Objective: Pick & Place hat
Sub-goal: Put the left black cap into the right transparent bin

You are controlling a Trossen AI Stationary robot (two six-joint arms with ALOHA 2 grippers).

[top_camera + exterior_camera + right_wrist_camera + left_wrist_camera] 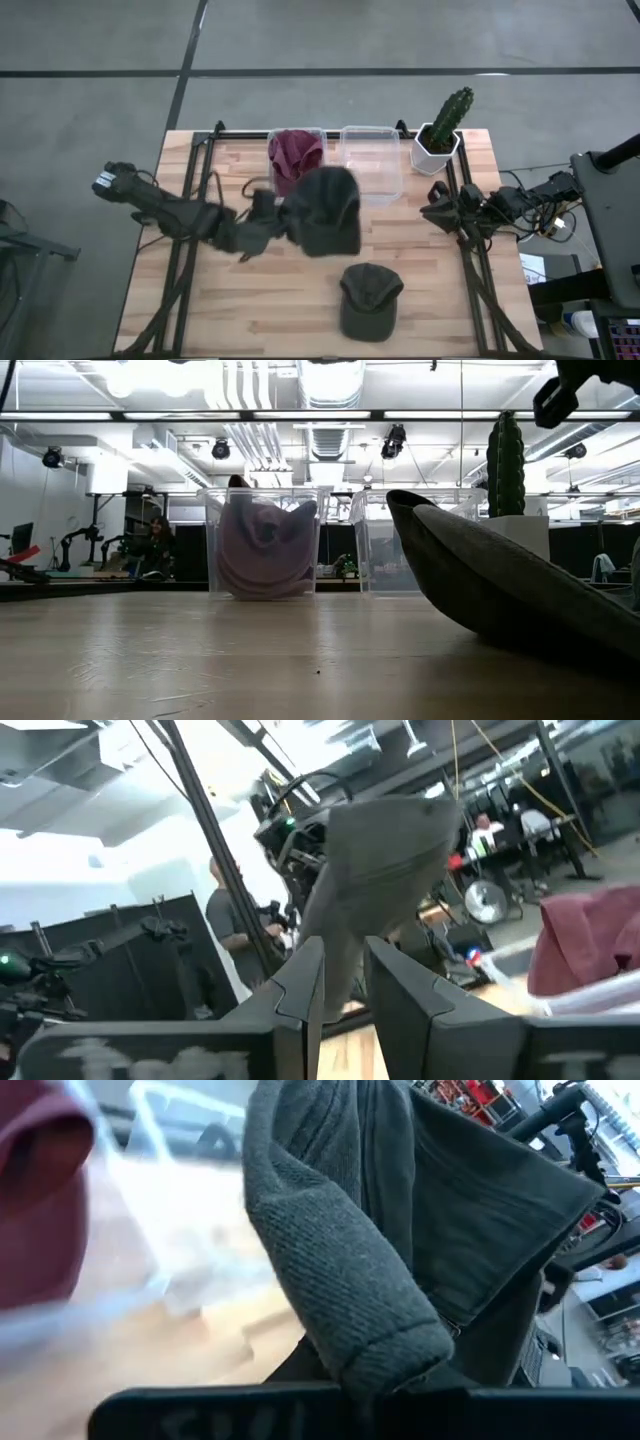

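Risk: left end effector (pixel 285 222) pinches only the dark hat (pixel 328 208) by its edge beside the empty bin (pixel 371 160); fabric may slip or snag on the rim.

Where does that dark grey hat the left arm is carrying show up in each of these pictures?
High view: the lifted grey hat is at centre, beside the left claw.
Low view: not identifiable.
Left wrist view: it fills the middle.
Right wrist view: hanging at centre.
Shared landmark: the maroon hat in its clear bin.
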